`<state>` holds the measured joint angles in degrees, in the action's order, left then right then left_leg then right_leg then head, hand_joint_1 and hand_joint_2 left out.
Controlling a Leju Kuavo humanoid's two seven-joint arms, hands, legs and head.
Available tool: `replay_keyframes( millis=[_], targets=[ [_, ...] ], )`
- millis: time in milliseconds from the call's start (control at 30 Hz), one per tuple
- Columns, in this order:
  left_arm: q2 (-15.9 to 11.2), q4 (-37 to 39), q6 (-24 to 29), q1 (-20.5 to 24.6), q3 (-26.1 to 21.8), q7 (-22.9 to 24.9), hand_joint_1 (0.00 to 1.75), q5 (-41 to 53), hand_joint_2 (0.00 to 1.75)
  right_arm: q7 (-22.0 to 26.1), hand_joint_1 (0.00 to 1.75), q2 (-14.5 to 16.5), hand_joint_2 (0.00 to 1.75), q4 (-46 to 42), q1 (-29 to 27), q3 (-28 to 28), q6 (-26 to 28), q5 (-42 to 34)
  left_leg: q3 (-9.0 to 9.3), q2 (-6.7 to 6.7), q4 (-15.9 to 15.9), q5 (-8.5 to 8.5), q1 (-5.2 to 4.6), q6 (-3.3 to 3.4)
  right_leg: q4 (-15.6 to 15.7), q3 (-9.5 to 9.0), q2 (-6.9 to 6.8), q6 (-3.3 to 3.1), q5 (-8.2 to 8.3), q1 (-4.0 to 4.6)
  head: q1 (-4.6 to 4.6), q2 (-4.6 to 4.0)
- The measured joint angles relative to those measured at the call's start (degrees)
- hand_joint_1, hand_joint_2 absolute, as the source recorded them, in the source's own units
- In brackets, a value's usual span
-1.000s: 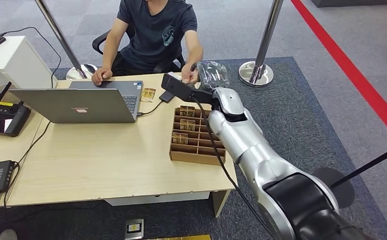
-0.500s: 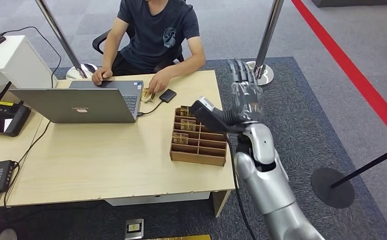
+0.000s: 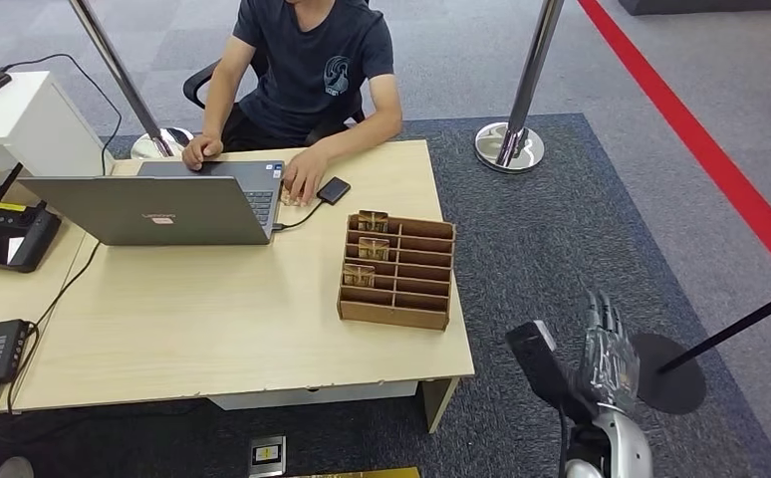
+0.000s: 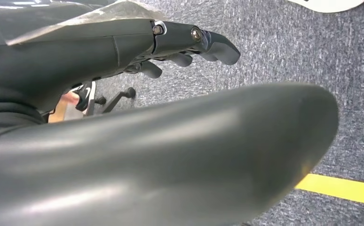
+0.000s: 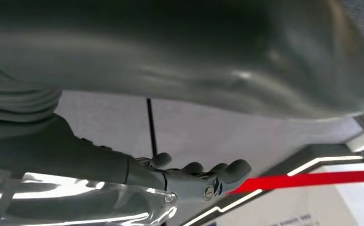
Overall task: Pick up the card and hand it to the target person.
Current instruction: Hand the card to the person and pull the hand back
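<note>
The right robot hand (image 3: 606, 349) hung off the surface (image 3: 212, 319), fingers spread, grasping nothing; the left robot hand (image 4: 189, 44) looked released too. The card (image 3: 295, 189) lay under the person's hand (image 3: 304, 182). Risk: another reach could strike the rack (image 3: 397, 270).

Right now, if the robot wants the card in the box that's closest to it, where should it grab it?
Probably by its top edge, coming straight down from above. The card stands upright in a narrow slot of the box, so the top strip is the only part that sticks out. The wooden dividers wall in its sides and faces, so a pinch across the top edge looks best.
</note>
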<state>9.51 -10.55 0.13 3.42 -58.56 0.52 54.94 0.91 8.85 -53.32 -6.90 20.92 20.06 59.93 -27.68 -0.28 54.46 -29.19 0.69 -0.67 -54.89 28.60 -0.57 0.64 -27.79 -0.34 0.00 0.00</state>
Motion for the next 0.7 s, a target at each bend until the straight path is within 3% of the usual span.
replay_keyframes(
  millis=[100,200,333,700],
  targets=[
    [0.33,0.25,0.17,-0.04,-0.25,-0.67,0.00,0.02,0.00,5.12,0.00,-2.28,0.00,23.11,7.85,6.90,2.48,-2.82,0.10,0.09,-0.01,0.01,0.02,0.03,0.03,-0.11,0.07,0.00,0.04,0.00,0.00,0.00],
    [0.34,0.38,0.14,0.04,-0.14,-0.84,0.00,0.27,0.00,6.87,0.00,-3.64,0.00,35.00,11.45,9.38,2.15,-4.48,0.06,0.16,0.03,0.00,-0.02,0.06,-0.02,-0.06,0.15,0.00,0.05,0.00,0.00,0.00],
    [-0.02,0.44,-0.39,0.27,-0.14,-2.41,0.00,0.30,0.00,0.97,0.00,-2.59,0.00,41.68,12.29,13.60,-4.72,-8.33,-0.05,0.14,0.12,-0.01,-0.07,0.07,-0.17,0.10,0.12,-0.02,0.01,-0.02,0.00,0.00],
    [-1.35,0.11,-0.06,0.89,2.13,-2.47,0.00,2.91,0.00,-10.68,0.00,0.32,0.00,43.11,11.30,16.82,-12.92,-11.11,-0.18,0.20,0.20,-0.04,-0.04,0.06,-0.34,0.28,0.17,-0.05,-0.05,-0.05,0.00,0.00]
  ],
)
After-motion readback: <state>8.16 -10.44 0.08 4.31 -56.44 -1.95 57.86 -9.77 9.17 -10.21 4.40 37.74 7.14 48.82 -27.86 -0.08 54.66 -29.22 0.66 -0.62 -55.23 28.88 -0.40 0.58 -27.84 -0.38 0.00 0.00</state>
